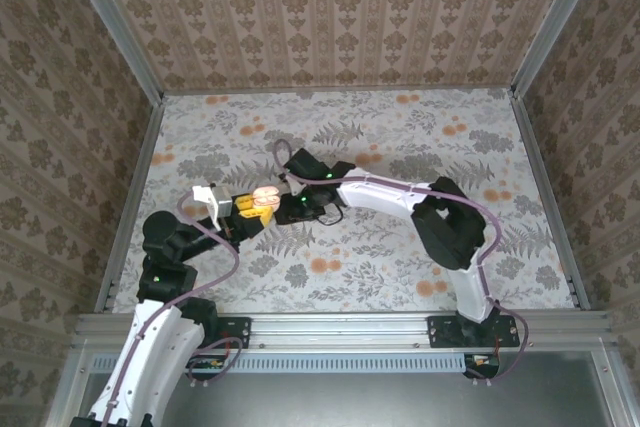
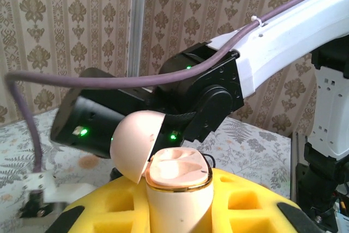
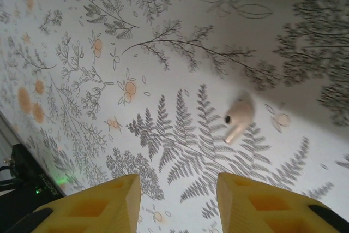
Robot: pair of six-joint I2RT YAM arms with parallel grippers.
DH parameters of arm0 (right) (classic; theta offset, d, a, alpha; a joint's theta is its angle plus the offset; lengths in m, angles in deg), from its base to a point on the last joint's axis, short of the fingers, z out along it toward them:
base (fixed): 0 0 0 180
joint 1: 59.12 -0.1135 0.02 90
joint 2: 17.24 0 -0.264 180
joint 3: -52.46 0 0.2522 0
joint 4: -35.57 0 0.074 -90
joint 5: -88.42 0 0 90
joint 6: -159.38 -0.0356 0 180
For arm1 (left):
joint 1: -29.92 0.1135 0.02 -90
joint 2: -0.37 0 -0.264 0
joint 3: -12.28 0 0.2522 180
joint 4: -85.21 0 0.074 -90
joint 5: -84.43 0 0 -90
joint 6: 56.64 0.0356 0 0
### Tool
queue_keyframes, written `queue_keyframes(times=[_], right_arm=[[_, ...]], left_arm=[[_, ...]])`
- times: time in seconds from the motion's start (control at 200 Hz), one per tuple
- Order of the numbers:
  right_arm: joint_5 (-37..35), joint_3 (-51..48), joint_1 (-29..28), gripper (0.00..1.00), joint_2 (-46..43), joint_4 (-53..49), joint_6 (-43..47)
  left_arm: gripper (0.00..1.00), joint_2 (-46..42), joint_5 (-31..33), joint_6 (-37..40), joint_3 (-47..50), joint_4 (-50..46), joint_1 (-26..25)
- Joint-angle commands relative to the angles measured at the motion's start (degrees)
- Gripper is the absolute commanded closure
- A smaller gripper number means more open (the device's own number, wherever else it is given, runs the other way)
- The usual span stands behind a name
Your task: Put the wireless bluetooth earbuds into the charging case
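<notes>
The right wrist shows us an earbud (image 3: 239, 117) on the table (image 3: 163, 53) under the released jaws of the right gripper (image 3: 180, 195); overhead, that arm (image 1: 390, 195) stretches toward the left gripper (image 1: 256, 210) grasping the open charging case (image 1: 265, 196).

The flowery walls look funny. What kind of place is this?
Probably a robot test booth: patterned panels box in one table, with a metal rail, a left arm and a right arm bolted along its edge.
</notes>
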Motion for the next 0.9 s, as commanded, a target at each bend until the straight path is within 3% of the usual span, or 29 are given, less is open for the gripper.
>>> queue_keyframes(times=[0.0,0.195,0.485,0.895], right_arm=[[-5.32,5.92,-1.32,0.58,4.04,-10.66,0.71],[-10.62,14.50,-3.17,0.57,10.16,-18.39,-1.05],[-14.12,21.23,-3.54,0.57,15.28,-22.01,-1.68],[-17.18,26.65,-3.58,0.59,20.45,-24.82,-0.06]], left_arm=[[1.00,-0.86,-0.28,1.87,-1.28,-1.58,0.49],[1.00,-0.80,-0.76,2.09,-1.56,-2.01,0.58],[1.00,-1.02,-1.44,2.20,-1.57,-2.08,0.66],[1.00,-1.10,-3.63,-0.27,1.38,7.06,0.66]])
